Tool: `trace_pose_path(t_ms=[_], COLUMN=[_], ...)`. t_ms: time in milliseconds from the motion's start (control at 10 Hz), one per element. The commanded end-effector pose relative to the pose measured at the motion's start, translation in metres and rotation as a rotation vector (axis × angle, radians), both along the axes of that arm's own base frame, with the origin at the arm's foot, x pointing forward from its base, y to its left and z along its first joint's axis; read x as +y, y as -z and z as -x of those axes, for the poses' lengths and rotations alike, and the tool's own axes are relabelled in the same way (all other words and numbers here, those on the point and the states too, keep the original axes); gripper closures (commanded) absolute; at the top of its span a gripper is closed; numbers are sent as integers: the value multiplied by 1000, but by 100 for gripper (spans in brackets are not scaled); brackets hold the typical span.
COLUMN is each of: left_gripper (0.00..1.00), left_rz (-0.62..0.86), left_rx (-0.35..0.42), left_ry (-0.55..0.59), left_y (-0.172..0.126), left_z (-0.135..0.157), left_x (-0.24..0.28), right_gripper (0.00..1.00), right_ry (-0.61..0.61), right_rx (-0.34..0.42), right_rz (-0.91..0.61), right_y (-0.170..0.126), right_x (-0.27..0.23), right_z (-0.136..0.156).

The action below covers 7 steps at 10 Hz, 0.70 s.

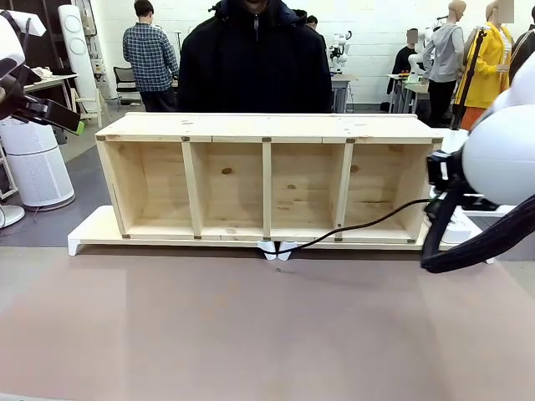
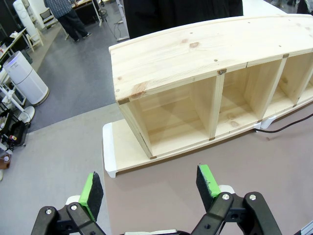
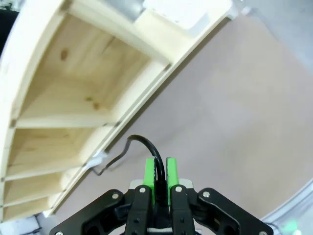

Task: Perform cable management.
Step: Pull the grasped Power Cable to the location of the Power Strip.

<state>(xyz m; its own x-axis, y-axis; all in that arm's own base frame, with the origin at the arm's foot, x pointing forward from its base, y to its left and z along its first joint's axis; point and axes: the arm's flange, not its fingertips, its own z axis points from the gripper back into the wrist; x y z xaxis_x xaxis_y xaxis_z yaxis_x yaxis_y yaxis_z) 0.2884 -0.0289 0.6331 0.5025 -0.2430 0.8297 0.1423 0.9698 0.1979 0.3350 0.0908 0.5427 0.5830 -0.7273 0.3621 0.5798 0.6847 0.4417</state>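
The thin black cable [image 1: 359, 224] runs low along the front of the wooden shelf unit [image 1: 267, 127], from a small white clip [image 1: 277, 249] at the bottom middle out to the right arm. In the right wrist view my right gripper [image 3: 160, 175] is shut on the cable [image 3: 146, 145], which arches up from the green pads [image 3: 148, 172] and bends down toward the white clip [image 3: 96, 159]. My left gripper [image 2: 149, 185] is open and holds nothing, hovering above the table in front of the shelf's left end; it also appears high at the left edge [image 1: 71, 122]. A short stretch of cable [image 2: 289, 128] lies at the shelf's foot.
The shelf has several open compartments and stands on a pale wooden base board [image 1: 92, 230]. A person in a dark jacket [image 1: 255, 63] stands right behind it. The brown table top [image 1: 251, 334] stretches in front. A white air purifier [image 1: 33, 163] stands on the floor at the left.
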Motion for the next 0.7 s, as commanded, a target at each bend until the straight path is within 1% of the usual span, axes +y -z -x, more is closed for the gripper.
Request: trace_pose_path(t_ms=[0, 100, 300, 400, 600], left_gripper=[0, 0, 0, 0, 0], left_rz=[-2, -2, -2, -2, -2], left_rx=[-10, -10, -10, -10, -10], left_ry=[-1, -1, -1, -1, -1], left_y=[0, 0, 0, 0, 0], left_z=[-2, -2, -2, -2, -2], left_x=[-1, -1, -1, -1, -1], right_gripper=[88, 88, 88, 88, 88], right_ry=[22, 32, 33, 24, -31], right_rx=[30, 47, 24, -8, -85], right_rz=[115, 181, 303, 340, 396], right_y=[45, 41, 34, 31, 29], right_x=[-54, -67, -83, -86, -87], right_z=[36, 28, 2, -12, -43])
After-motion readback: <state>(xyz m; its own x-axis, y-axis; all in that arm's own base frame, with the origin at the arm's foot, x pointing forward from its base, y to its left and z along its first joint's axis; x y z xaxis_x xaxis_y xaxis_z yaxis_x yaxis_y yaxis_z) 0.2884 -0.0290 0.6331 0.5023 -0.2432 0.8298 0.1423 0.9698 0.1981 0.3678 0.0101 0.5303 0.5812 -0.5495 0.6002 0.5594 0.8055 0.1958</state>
